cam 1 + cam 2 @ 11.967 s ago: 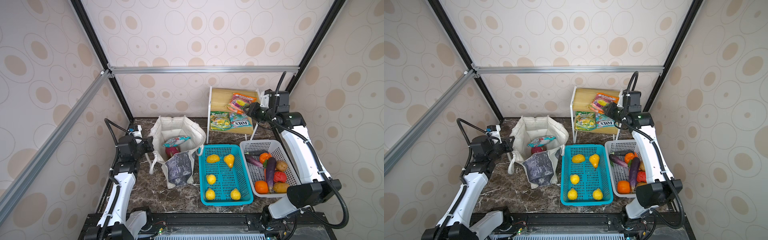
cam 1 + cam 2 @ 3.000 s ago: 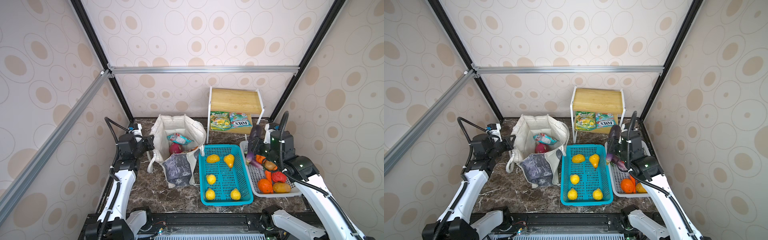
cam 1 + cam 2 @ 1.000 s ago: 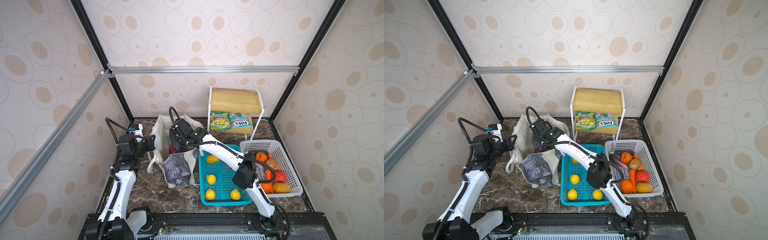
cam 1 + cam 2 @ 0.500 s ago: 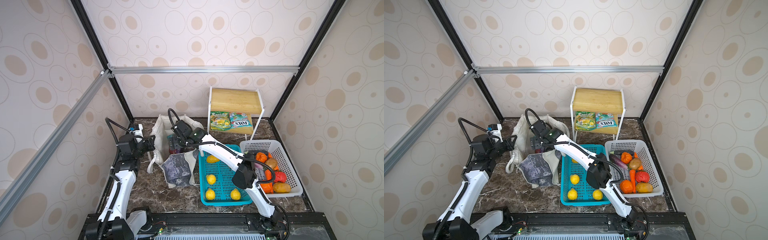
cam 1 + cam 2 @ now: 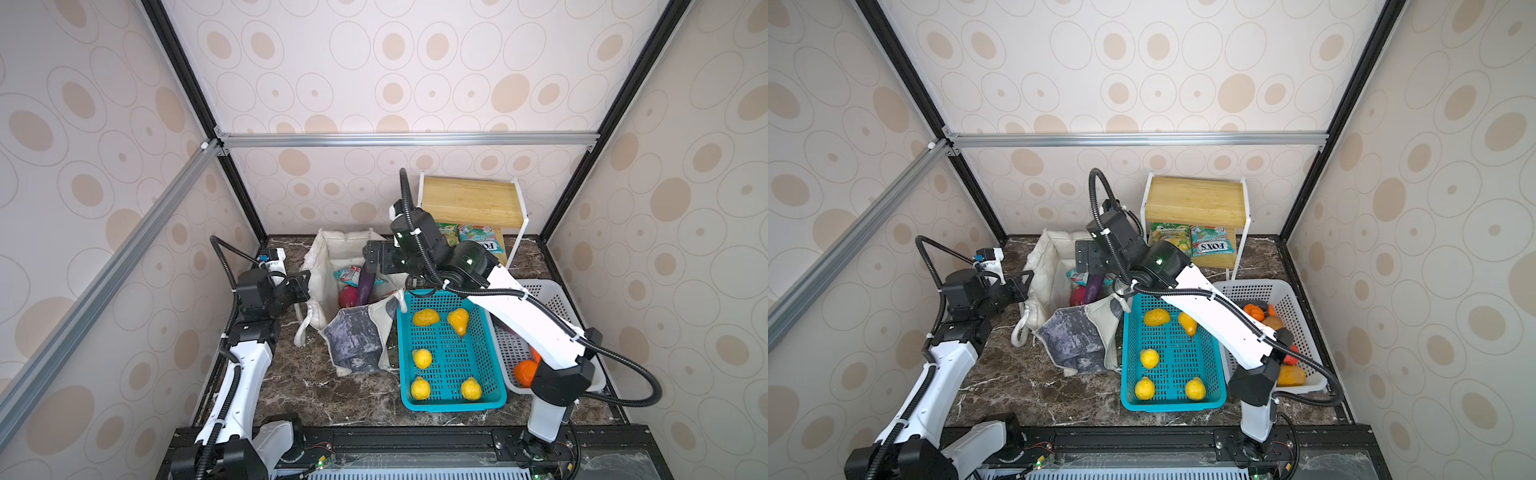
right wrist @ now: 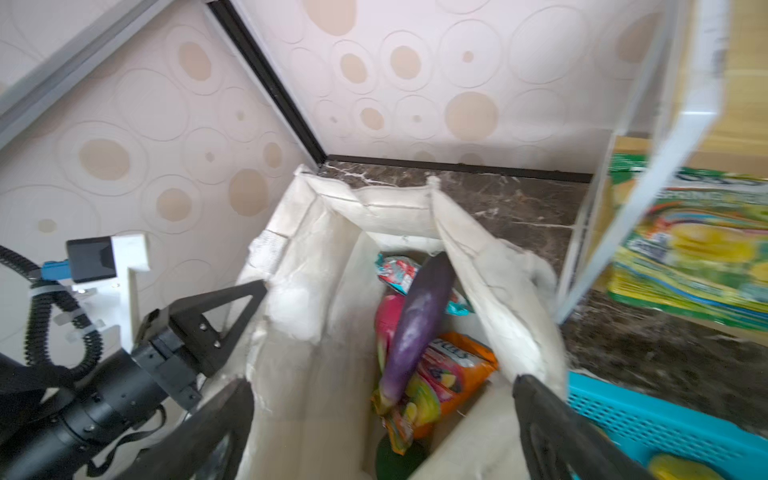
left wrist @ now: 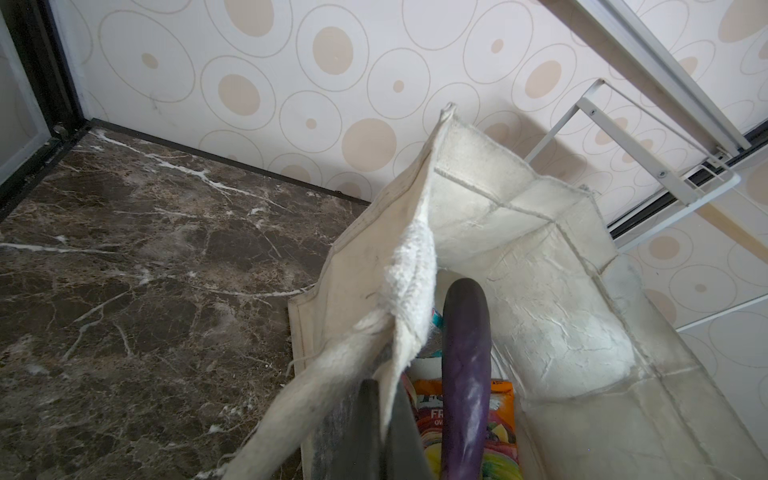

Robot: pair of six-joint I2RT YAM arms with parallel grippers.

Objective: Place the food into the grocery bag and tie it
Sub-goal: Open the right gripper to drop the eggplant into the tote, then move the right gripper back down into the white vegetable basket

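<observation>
Clamps left claw (image 7: 384,419) on the grocery bag (image 7: 540,291) rim; spreads right claw (image 6: 382,380) wide above its mouth. Reveals, from the wrists alone, orange packet (image 6: 465,361) under leaning purple eggplant (image 6: 415,324) inside. Cuts off dark green fruit (image 6: 395,457) at frame edge.

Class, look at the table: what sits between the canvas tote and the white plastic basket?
The teal plastic basket, holding yellow toy fruit, sits between the canvas tote and the white plastic basket; both top views show it.
</observation>
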